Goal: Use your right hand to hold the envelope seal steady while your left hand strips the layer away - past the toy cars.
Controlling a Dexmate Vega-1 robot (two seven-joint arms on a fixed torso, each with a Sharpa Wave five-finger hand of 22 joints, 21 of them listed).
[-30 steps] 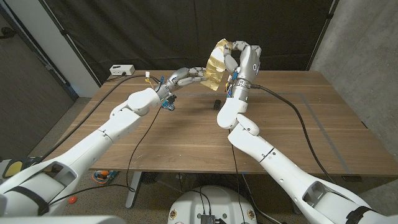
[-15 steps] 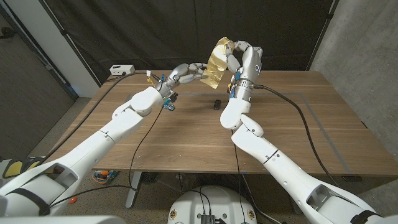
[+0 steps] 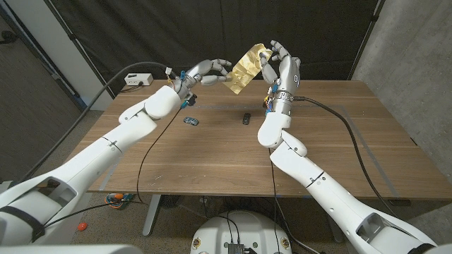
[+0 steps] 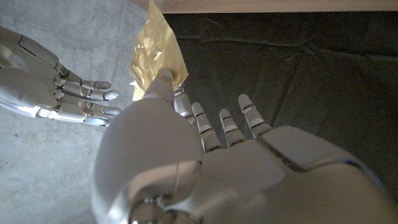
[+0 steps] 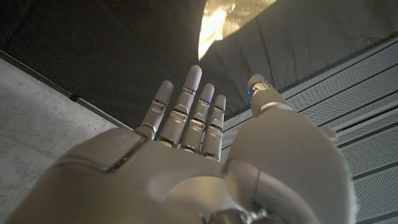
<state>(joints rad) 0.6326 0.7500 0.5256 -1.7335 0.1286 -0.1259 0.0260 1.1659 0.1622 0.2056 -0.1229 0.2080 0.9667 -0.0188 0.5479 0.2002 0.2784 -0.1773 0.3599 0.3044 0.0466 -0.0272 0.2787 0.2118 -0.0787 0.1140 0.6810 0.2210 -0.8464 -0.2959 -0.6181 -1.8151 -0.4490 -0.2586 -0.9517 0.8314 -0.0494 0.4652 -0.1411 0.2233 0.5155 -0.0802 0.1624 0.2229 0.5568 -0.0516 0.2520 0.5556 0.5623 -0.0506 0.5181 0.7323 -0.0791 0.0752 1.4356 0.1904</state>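
- Gold envelope (image 3: 244,67) is up in the air over the far side of the counter (image 3: 339,141), between the two hands, well above the wood.
- Change from half a second ago: right hand (image 3: 284,70) has let go. It was wrapped around the envelope's right edge; now its fingers (image 3: 277,49) are spread and upright, just beside that edge. I can't tell if a fingertip still brushes it.
- Right wrist view agrees: fingers (image 5: 186,106) straight and apart, nothing in them, with the gold sheet (image 5: 227,15) beyond the tips.
- Left hand (image 3: 205,70) has risen and now carries the envelope alone. It pinches the lower left corner between thumb and a finger, the rest of the fingers fanned out. Left wrist view shows the thumb tip (image 4: 163,84) pressed on the foil (image 4: 155,53).
- Envelope has tilted, long axis running up toward the right hand.
- My read: the seal is not being held steady right now, so a strip pull from the left would just drag the whole envelope. The right hand needs to re-grip the flap edge before I peel.
- Can't see a separated liner strip anywhere, so I judge the peel not done.
- Toy cars sit on the counter below: blue car (image 3: 191,121) at left, dark car (image 3: 245,118) near the right forearm. Both untouched and well clear of the envelope.
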